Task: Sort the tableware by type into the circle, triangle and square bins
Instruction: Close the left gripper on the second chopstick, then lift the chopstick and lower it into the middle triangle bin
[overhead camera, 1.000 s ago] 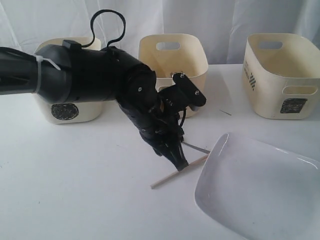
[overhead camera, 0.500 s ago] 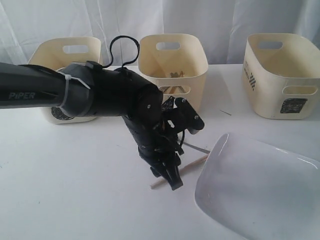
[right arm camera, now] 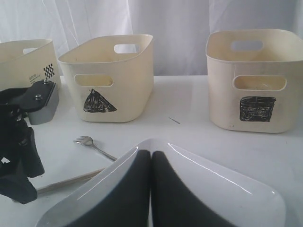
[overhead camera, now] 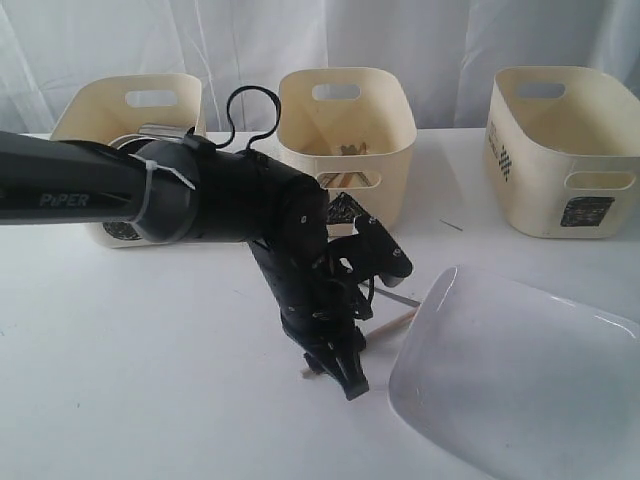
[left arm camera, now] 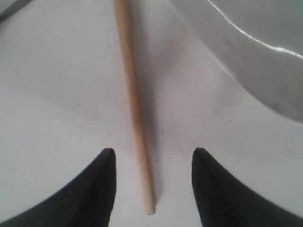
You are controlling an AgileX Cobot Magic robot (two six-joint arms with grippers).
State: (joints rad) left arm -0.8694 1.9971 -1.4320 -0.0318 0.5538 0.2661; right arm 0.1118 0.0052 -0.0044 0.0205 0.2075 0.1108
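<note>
One wooden chopstick (left arm camera: 130, 85) lies on the white table beside the large white plate (overhead camera: 520, 380). My left gripper (left arm camera: 154, 152) is open and points down over the chopstick's near end, which sits between the two fingertips with space on both sides. In the exterior view this gripper (overhead camera: 347, 382) is low over the table. A metal fork (right arm camera: 92, 144) lies just past the chopstick (right arm camera: 71, 182). My right gripper (right arm camera: 151, 153) is shut and empty over the plate (right arm camera: 222, 184). The circle bin (overhead camera: 130, 110), triangle bin (overhead camera: 345, 110) and square bin (overhead camera: 565, 150) stand at the back.
The left arm (overhead camera: 200, 200) stretches across in front of the circle and triangle bins. The plate's rim (left arm camera: 255, 47) is close to the left gripper. Wooden pieces (overhead camera: 348, 150) show inside the triangle bin. A thin sliver (overhead camera: 450, 225) lies between the triangle and square bins.
The left arm has dropped lower and its gripper has slid along the chopstick toward its near end. The plate, fork and bins have stayed put.
</note>
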